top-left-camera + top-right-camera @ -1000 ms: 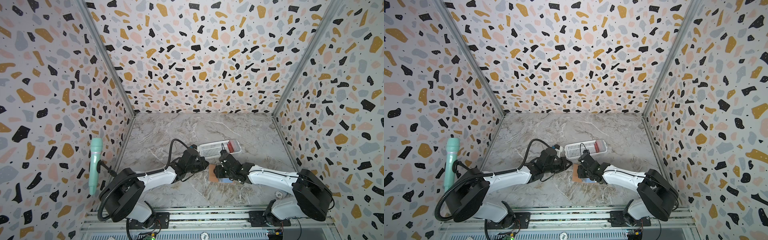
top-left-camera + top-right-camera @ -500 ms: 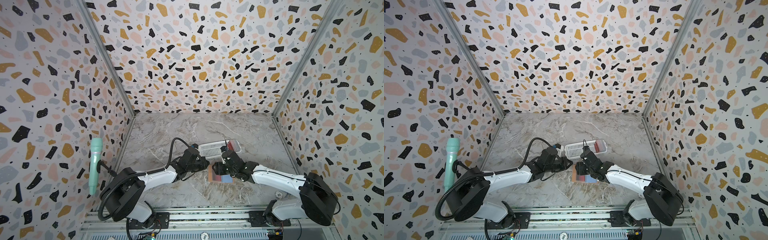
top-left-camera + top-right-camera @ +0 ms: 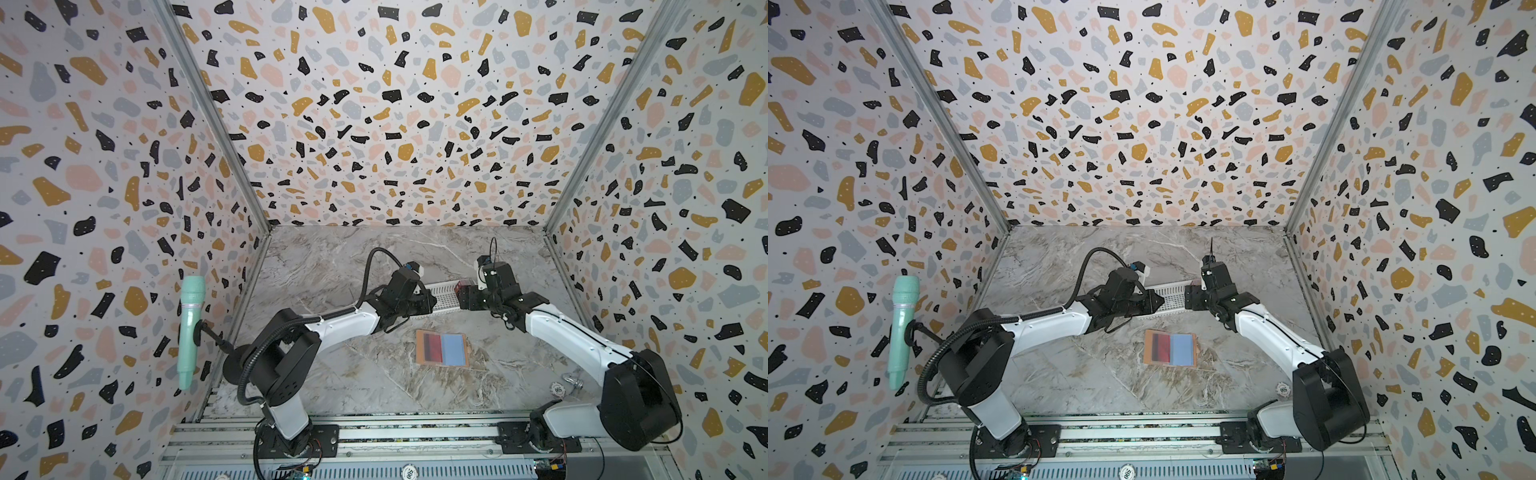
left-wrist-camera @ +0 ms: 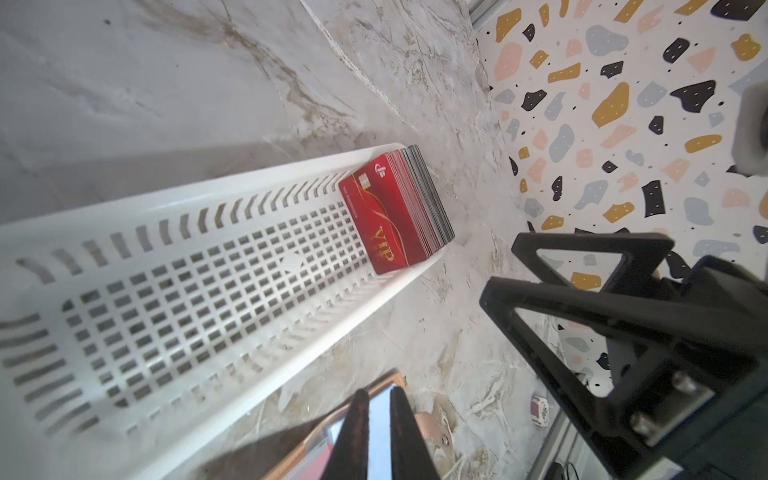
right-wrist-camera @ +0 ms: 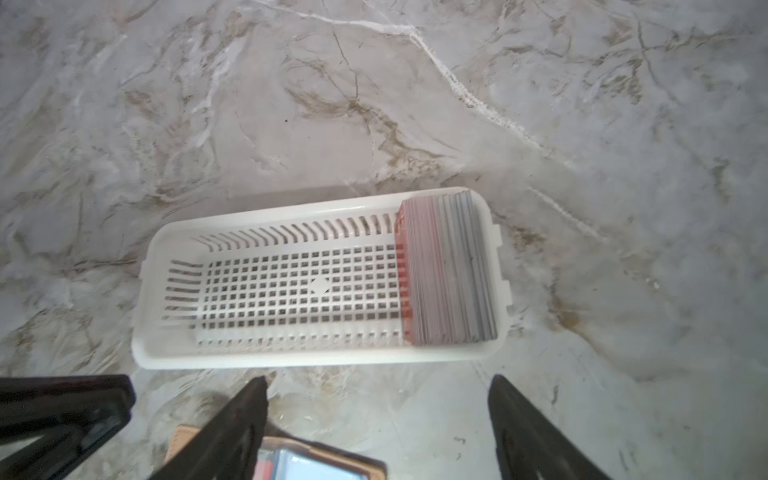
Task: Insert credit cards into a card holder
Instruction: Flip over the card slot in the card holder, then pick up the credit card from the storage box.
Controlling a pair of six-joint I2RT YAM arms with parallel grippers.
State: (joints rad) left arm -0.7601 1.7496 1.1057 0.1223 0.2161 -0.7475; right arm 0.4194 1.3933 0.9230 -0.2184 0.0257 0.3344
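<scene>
The card holder (image 3: 442,348) (image 3: 1170,348) lies open and flat on the marble, tan-edged, with a red card in its left half and pale blue on the right. More credit cards (image 4: 395,208) (image 5: 446,270) stand stacked on edge at one end of the white basket. My left gripper (image 3: 430,301) (image 4: 378,392) hovers between basket and holder, its fingers a narrow slit apart with nothing between them. My right gripper (image 3: 465,299) (image 5: 376,386) hangs wide open and empty just short of the basket's card end. It is above and beyond the holder's far edge (image 5: 316,461).
The white slotted basket (image 3: 442,293) (image 4: 166,291) (image 5: 316,282) lies between the two grippers, mostly bare. A mint microphone (image 3: 189,328) stands on a stand by the left wall. A small round token (image 3: 559,389) lies near the right arm's base. Terrazzo walls close three sides.
My right gripper has left the card holder, moved back to the basket's card end and opened wide. The left gripper's fingers have parted slightly. The holder now lies uncovered.
</scene>
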